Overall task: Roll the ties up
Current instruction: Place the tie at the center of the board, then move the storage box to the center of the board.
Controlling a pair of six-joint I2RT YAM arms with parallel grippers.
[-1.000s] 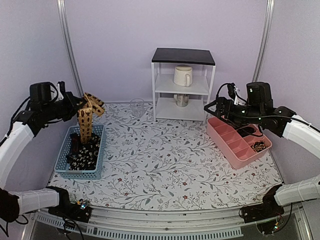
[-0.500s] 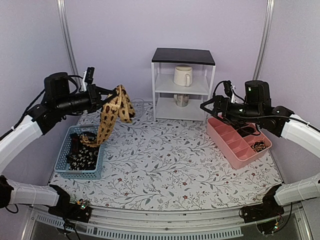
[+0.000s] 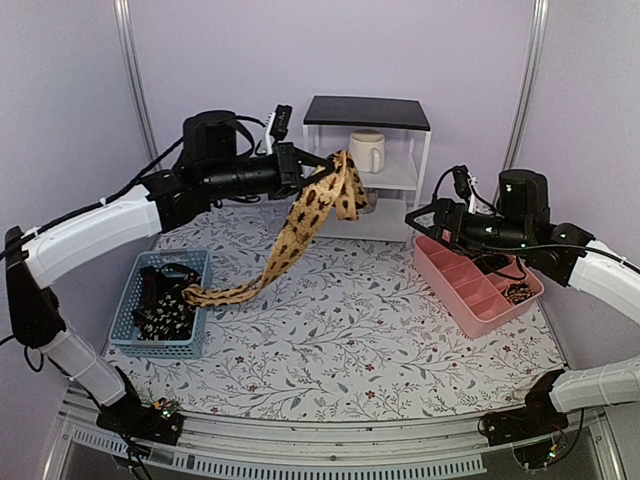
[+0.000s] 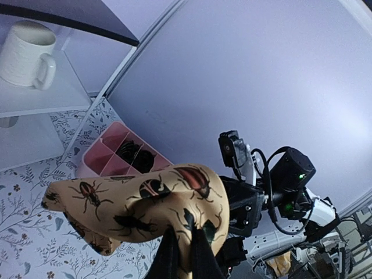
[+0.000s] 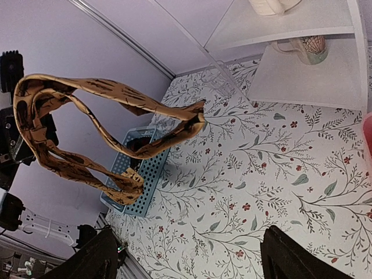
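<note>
Fabric of the long tan-orange necktie (image 3: 296, 228), printed with dark brown beetle-like figures, is pinched in a loose bunch by the closed left gripper (image 3: 322, 166), high above and to the right of the blue plastic mesh basket (image 3: 122, 338). From there the tie is draped down in a slack band, and its lower end reaches the basket's right rim. No roll has been formed in it. It is judged to be only lifted out, with the laying flat and the rolling not yet done. Black neckties with small pale specks (image 3: 168, 312) are heaped inside the basket, unrolled. The right gripper (image 3: 421, 223) is held with its jaws wide apart and nothing between them, far to the right of the basket, as is the pink divided plastic tray (image 3: 462, 297). A dark coiled thing (image 3: 518, 292) is seen in one tray compartment; whether it is a finished tie cannot be told.
</note>
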